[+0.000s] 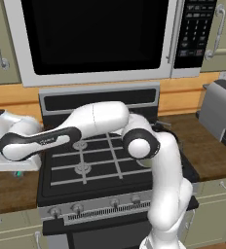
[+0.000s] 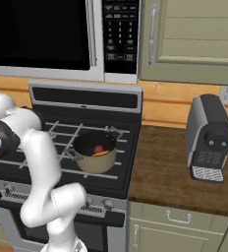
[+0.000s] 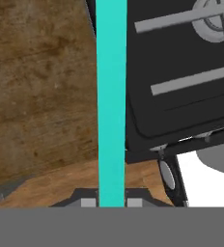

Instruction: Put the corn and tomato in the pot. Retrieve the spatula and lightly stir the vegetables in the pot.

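Because the gripper [image 3: 111,202] pinches only the spatula [image 3: 111,96] handle's end, swinging toward the pot [image 2: 95,156] at three o'clock could twist it loose.

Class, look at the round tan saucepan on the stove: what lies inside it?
Inside the tan saucepan lie a small red tomato and a yellow-orange corn cob. The near wall hides the pan's bottom.
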